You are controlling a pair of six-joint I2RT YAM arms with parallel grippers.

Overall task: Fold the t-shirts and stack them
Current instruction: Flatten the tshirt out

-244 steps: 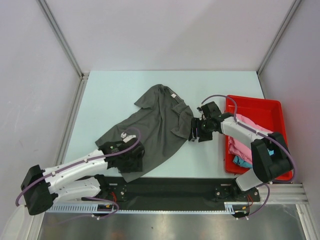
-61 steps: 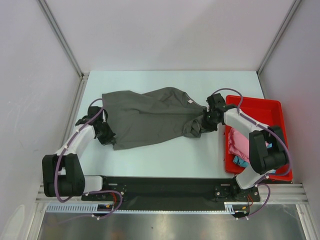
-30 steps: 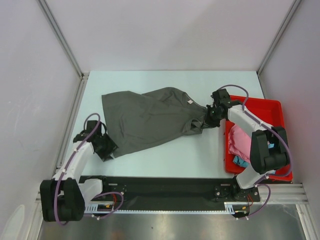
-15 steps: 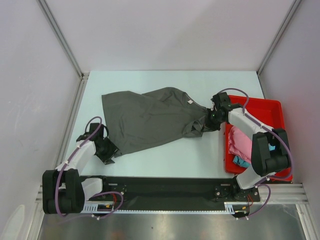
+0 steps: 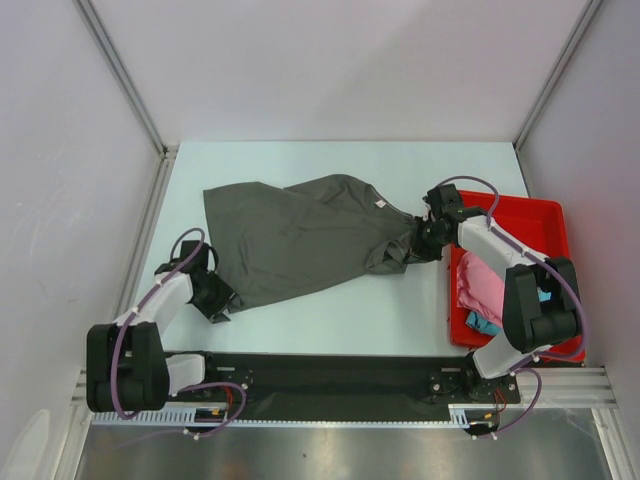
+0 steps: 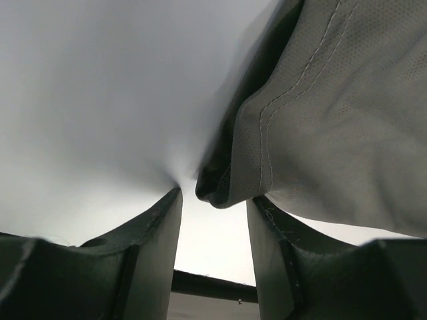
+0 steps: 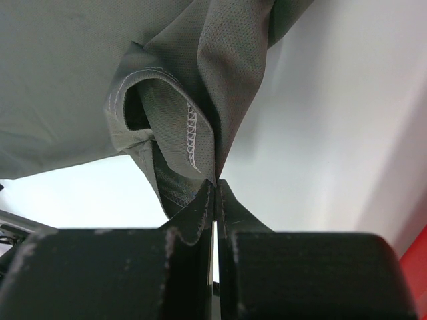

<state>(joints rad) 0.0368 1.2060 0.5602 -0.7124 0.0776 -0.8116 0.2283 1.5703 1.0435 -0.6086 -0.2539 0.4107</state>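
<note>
A dark charcoal-grey t-shirt (image 5: 300, 235) lies spread across the middle of the table. My right gripper (image 5: 418, 243) is shut on a bunched fold at its right end, and the pinched cloth (image 7: 193, 133) rises from the closed tips of the right gripper (image 7: 217, 181). My left gripper (image 5: 220, 306) sits at the shirt's near-left corner. In the left wrist view the left gripper (image 6: 215, 199) stands open, with the stitched hem corner (image 6: 227, 183) just ahead of the tips, not clamped. A pink t-shirt (image 5: 478, 282) and a turquoise one (image 5: 487, 324) lie in the tray.
A red plastic tray (image 5: 510, 203) stands at the table's right edge, close behind my right gripper. Grey walls with metal rails enclose the table on the left, back and right. A black base rail (image 5: 330, 375) runs along the near edge.
The left gripper has let go of the shirt's left edge and dropped toward its near-left corner, its jaws narrowing a little. The right gripper holds its fold, now further right and slightly higher.
</note>
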